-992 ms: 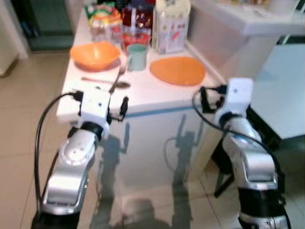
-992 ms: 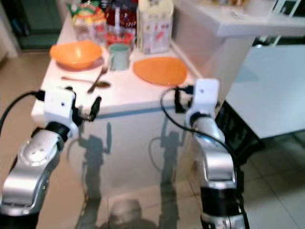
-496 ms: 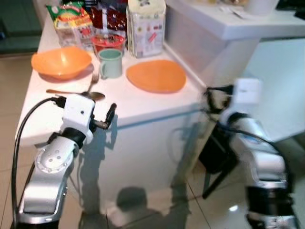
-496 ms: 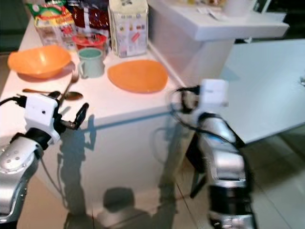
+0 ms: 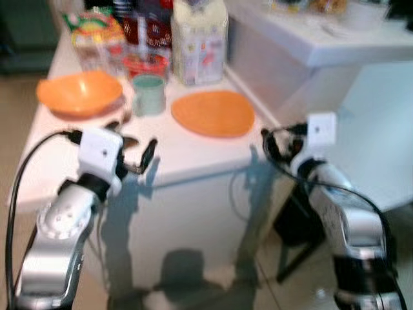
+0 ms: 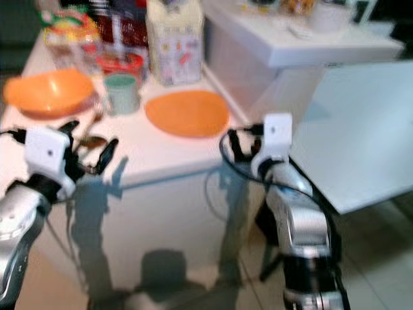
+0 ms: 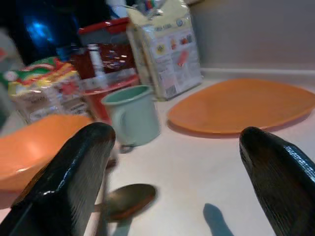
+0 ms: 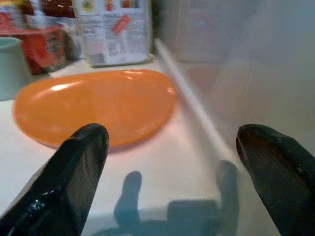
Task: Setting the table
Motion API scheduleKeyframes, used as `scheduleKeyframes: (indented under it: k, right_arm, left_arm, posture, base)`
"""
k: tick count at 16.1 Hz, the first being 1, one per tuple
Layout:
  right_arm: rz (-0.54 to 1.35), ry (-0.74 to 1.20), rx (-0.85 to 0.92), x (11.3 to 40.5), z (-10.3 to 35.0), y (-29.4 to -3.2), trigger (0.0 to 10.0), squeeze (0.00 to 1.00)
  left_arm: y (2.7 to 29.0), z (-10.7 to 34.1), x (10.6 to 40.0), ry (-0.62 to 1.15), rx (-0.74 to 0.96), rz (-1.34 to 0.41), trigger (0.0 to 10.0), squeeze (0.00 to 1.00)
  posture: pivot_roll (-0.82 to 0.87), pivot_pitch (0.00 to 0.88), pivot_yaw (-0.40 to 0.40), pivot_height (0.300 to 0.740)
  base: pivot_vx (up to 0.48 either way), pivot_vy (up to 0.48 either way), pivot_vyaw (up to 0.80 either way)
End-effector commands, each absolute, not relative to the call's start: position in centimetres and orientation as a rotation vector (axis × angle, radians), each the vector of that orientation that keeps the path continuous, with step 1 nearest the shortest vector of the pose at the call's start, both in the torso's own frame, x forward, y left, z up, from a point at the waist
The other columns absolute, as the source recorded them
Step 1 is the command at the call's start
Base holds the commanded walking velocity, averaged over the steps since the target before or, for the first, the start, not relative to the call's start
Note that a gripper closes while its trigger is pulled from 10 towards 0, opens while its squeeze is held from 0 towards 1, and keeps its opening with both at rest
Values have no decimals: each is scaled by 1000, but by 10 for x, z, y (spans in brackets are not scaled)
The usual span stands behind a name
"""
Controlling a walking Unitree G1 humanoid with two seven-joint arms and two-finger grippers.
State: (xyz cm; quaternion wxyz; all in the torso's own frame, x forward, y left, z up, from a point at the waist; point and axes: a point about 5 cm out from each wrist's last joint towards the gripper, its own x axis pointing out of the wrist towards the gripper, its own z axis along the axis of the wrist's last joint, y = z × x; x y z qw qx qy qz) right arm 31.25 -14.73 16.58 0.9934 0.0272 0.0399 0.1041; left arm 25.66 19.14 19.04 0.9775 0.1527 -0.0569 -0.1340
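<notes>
You've got one plate (image 5: 213, 113), one bowl (image 5: 79, 93), one mug (image 5: 148, 94), one spoon (image 7: 125, 200), one red tub (image 5: 144, 64), three food packs at the back.

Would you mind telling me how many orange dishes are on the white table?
2: an orange bowl at the table's left, beside the green mug, and a flat orange plate to the mug's right. Others may hide behind the packages.
</notes>
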Motion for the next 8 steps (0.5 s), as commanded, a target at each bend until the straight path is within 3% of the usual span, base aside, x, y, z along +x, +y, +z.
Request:
scheduleKeyframes:
  k: [1,8]
  right_arm:
    - [267,67,74,311,171,-135,10000,0]
    - [351,114,58,302,165,-129,10000,0]
  left_arm:
    - [194,192,255,-115,317,-268,10000,0]
    - [190,192,254,-109,319,-300,10000,0]
  posture:
    - [79,0,-66,740]
    - [80,0,-59,740]
  base:
    - [292,0,0]
    - [295,0,0]
